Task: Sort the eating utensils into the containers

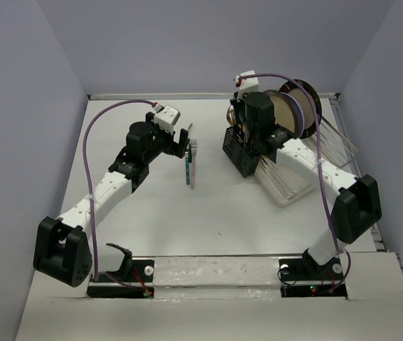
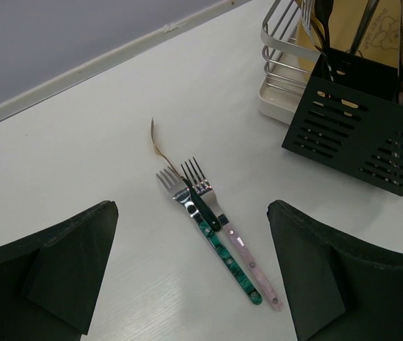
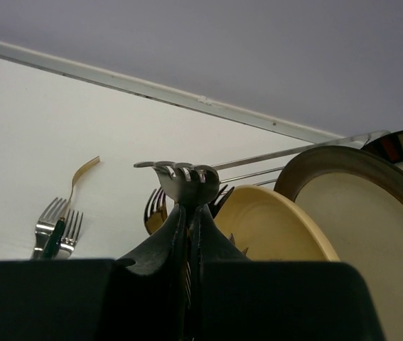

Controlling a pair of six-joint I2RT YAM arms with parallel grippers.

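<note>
Two forks lie side by side on the table, one with a dark green handle (image 2: pixel 224 254) and one with a pinkish handle (image 2: pixel 249 261). A black-handled utensil (image 2: pixel 204 204) lies across their necks, and a thin gold utensil (image 2: pixel 156 141) lies just beyond. They show as a cluster in the top view (image 1: pixel 190 168). My left gripper (image 2: pixel 192 234) is open and empty above them (image 1: pixel 183 144). My right gripper (image 3: pixel 189 209) is shut on a dark metal fork (image 3: pixel 181 177), tines up, over the black perforated caddy (image 1: pixel 238 153). The caddy (image 2: pixel 361 138) holds several utensils.
A wire dish rack (image 1: pixel 297 177) with round plates (image 1: pixel 295 110) stands to the right of the caddy. In the right wrist view a yellow plate (image 3: pixel 279 227) and a dark-rimmed plate (image 3: pixel 375 213) are close to the held fork. The back wall edge (image 2: pixel 80 71) runs beyond the forks.
</note>
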